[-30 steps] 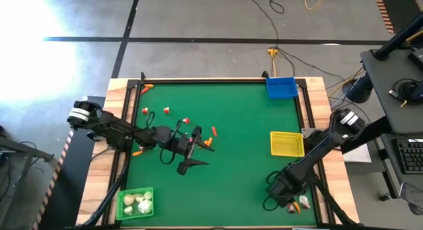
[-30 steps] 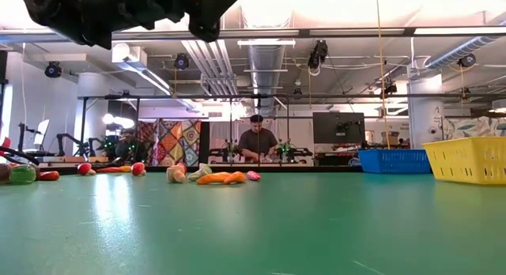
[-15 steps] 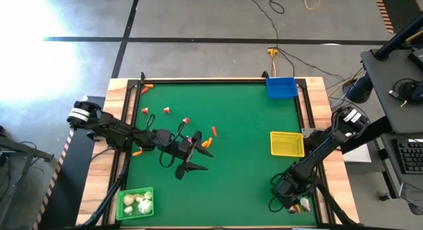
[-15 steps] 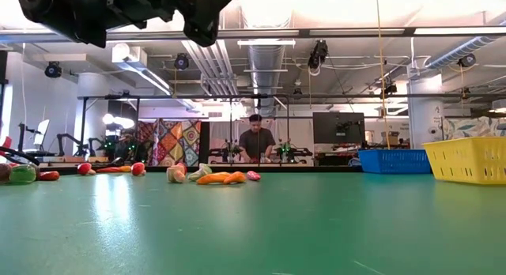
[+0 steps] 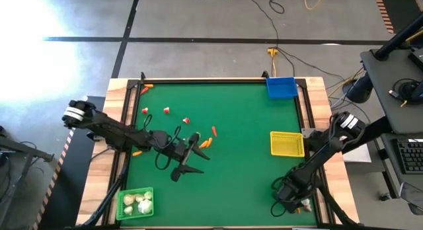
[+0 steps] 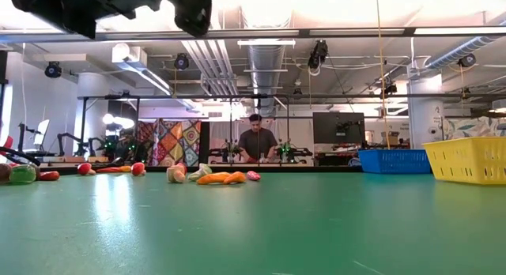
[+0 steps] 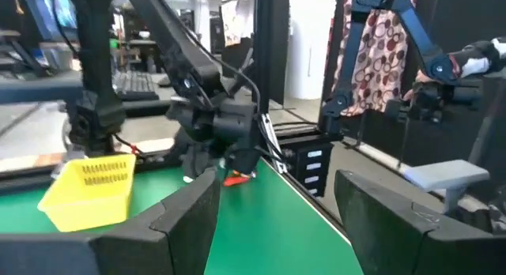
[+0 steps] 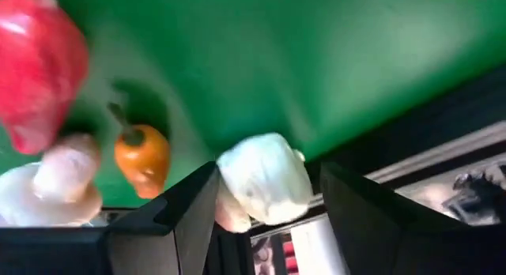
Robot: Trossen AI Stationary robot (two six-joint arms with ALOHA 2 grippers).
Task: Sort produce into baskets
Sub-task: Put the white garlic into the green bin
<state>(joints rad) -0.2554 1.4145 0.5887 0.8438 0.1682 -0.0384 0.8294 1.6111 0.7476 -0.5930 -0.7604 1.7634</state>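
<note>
The right gripper (image 5: pixel 295 202) is down at the near right corner of the tabletop (image 5: pixel 238 151), and what the coming move turns on is how the whitish garlic-like bulb (image 8: pixel 265 178) lies to its jaws. In the right wrist view the bulb sits squarely between the two dark fingers (image 8: pixel 190 220), which stand apart on either side of it; whether they already press on it I cannot tell, so I would call the jaws parted around it rather than holding it. The bulb is roundish, with no clear long axis, so the closing direction matters little. Beside it lie a small orange piece (image 8: pixel 142 156), a red piece (image 8: pixel 39 69) and another pale bulb (image 8: pixel 55 184), close enough that a sloppy close could nudge them. The left gripper (image 5: pixel 187 165) hangs over the middle left of the tabletop with its jaws wide and empty, nearer the orange carrot-like sticks (image 5: pixel 208 141) and the small red-and-white pieces (image 5: pixel 166 110). The green basket (image 5: pixel 135 203), already holding bulbs, is in the near left corner, well away from the right arm; the yellow basket (image 5: pixel 287 143) and blue basket (image 5: pixel 281 87) lie closer to it.
</note>
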